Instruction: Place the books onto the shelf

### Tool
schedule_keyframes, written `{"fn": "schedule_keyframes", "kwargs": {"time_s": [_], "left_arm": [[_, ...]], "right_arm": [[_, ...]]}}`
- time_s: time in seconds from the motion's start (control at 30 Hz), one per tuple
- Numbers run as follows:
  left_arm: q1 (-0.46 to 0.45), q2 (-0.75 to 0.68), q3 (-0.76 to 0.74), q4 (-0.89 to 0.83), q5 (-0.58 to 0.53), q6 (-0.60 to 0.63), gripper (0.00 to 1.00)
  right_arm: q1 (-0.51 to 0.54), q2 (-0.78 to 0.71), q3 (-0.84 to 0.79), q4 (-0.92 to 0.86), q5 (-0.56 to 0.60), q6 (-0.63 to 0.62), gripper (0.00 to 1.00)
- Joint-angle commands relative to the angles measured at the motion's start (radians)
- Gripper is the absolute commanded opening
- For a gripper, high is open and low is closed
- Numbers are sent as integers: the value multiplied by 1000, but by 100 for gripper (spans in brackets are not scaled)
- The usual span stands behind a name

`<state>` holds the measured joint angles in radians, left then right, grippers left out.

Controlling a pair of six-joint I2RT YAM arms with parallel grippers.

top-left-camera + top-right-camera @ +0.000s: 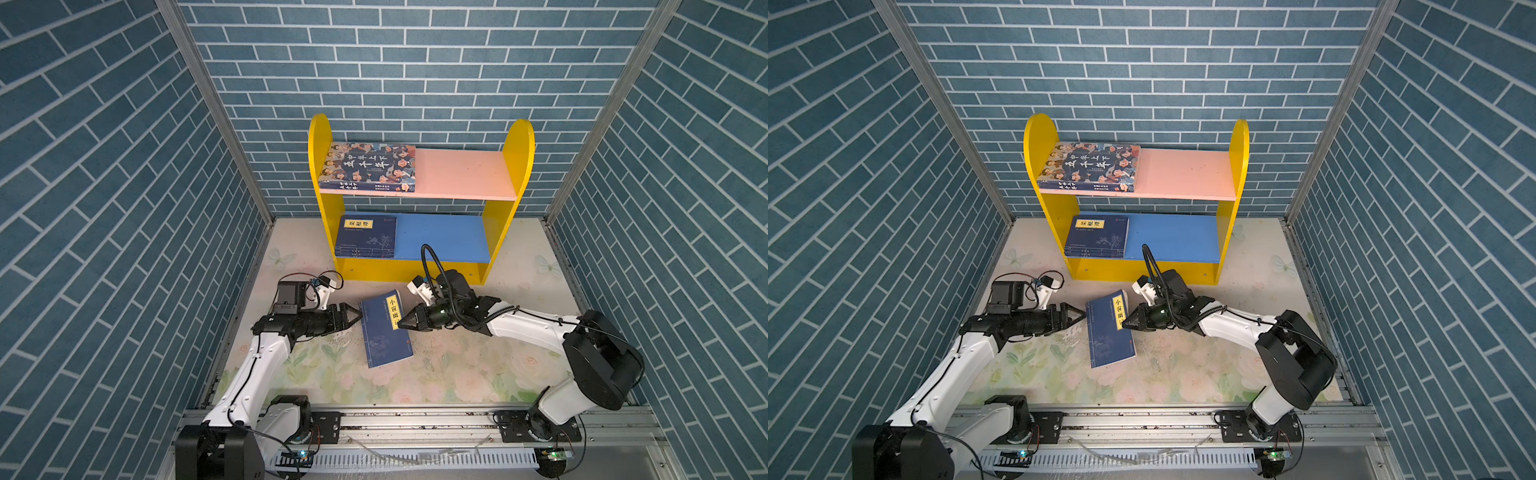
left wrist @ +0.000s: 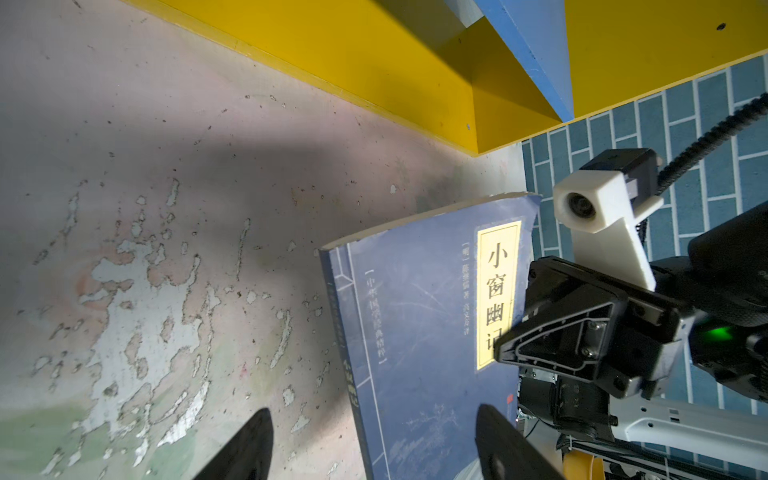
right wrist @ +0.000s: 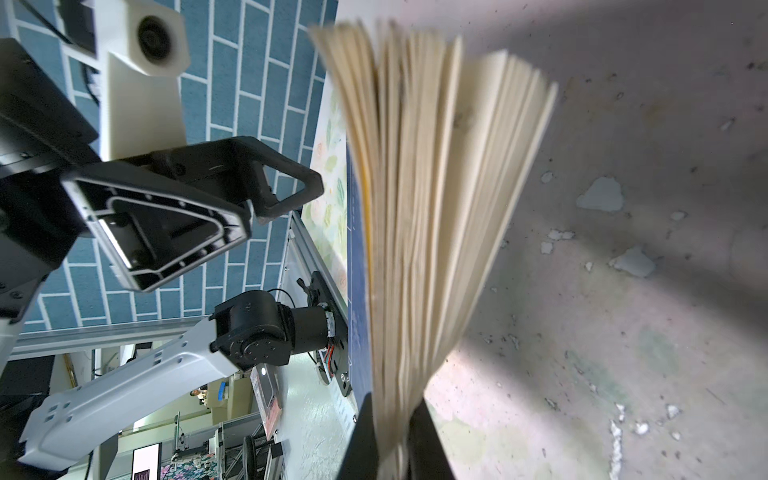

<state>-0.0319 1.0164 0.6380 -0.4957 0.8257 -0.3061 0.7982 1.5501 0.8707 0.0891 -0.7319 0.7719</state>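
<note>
right gripper (image 3: 392, 440): fingers pressed together on the fanned page edge of the loose navy book (image 1: 384, 332). the book sits over the floral table (image 1: 457, 374), in front of the shelf (image 1: 519, 158). whether its spine edge touches the table cannot be told.

left gripper (image 1: 358, 316): jaws spread, tips just beside the spine edge, not closed on it.

cartoon-cover book (image 1: 370, 166): flat on the pink upper board (image 1: 461, 172), left end.

stack of navy books (image 1: 365, 237): flat on the blue lower board (image 1: 440, 237), left end.
</note>
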Motion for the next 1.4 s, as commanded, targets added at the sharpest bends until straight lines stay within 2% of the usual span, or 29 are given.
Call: {"fn": "schedule_keyframes", "kwargs": {"time_s": [0.0,0.07,0.2,0.43,0.6,0.83,1.03,1.1,1.17,1.37], "left_arm": [[6,-8,-8,1,21,11,79],[4,-7,-10,14,51,-2,79],[-2,18,-21,129,207,-108,79],[-8,45,-3,118,261,-73,78],[-14,56,-15,262,317,-180,73],[-50,86,-2,419,397,-314,46],[-77,73,15,417,407,-313,13],[-77,69,22,409,399,-306,4],[-77,67,36,395,396,-294,0],[-77,70,99,360,384,-236,0]], "right_arm": [[-15,-53,37,-21,-48,-54,0],[-20,-66,45,-27,-61,-56,0],[-21,-80,61,-29,-95,-60,0],[-22,-94,74,-11,-136,-56,0],[-22,-93,78,15,-175,-45,0],[-22,-70,96,35,-233,-34,0],[-22,-47,117,-7,-233,-64,0],[-22,-43,120,-14,-225,-67,5],[-23,-42,127,-48,-198,-82,18],[-90,-94,86,-57,-64,-52,41]]}}
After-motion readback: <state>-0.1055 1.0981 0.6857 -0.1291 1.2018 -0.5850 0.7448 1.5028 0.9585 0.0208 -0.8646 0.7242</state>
